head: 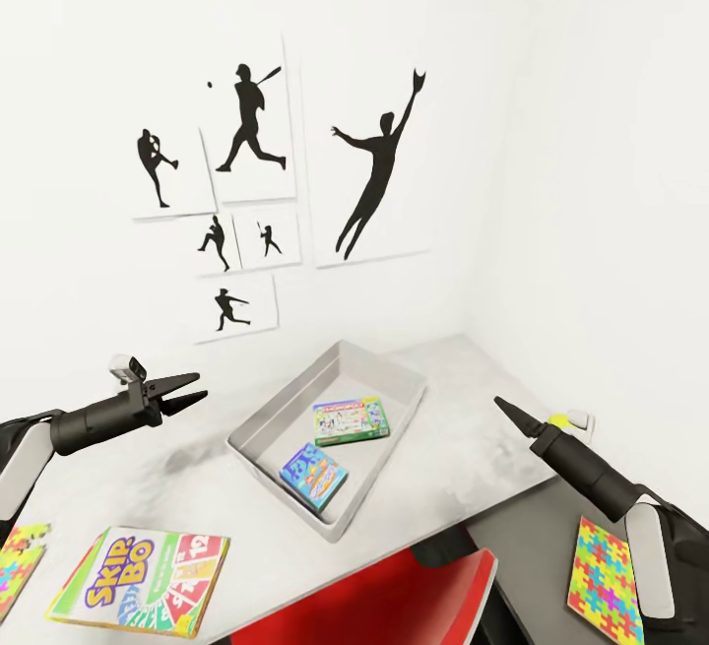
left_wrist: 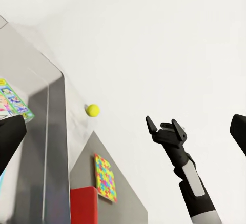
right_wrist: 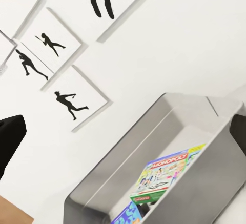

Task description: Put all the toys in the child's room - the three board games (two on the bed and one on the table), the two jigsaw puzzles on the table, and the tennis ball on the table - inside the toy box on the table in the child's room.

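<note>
We note toy box (head: 396, 381): smooth brushed-metal look, satin grey, faint sheen on walls. Table (head: 197, 468): matt pale slab, mottled like stone or concrete. Board games (head: 140, 581): glossy printed card. Jigsaw puzzle (head: 606, 581): flat printed card, matt. Tennis ball (left_wrist: 93, 110): possibly felt, too small for us to tell. Both grippers (head: 187, 389): matt black plastic. Chair (head: 394, 601): smooth red, slight gloss. Wall prints (head: 369, 162): flat paper-like.

Both arms are reaching forward, raised. Left gripper (head: 193, 390) is pointing toward the right, fingers parted; black forearm, white upper sleeve trailing toward the frame edge. Right gripper (head: 504, 407) is pointing up and to the left; its fingers are showing spread in the left wrist view (left_wrist: 165, 126).
</note>
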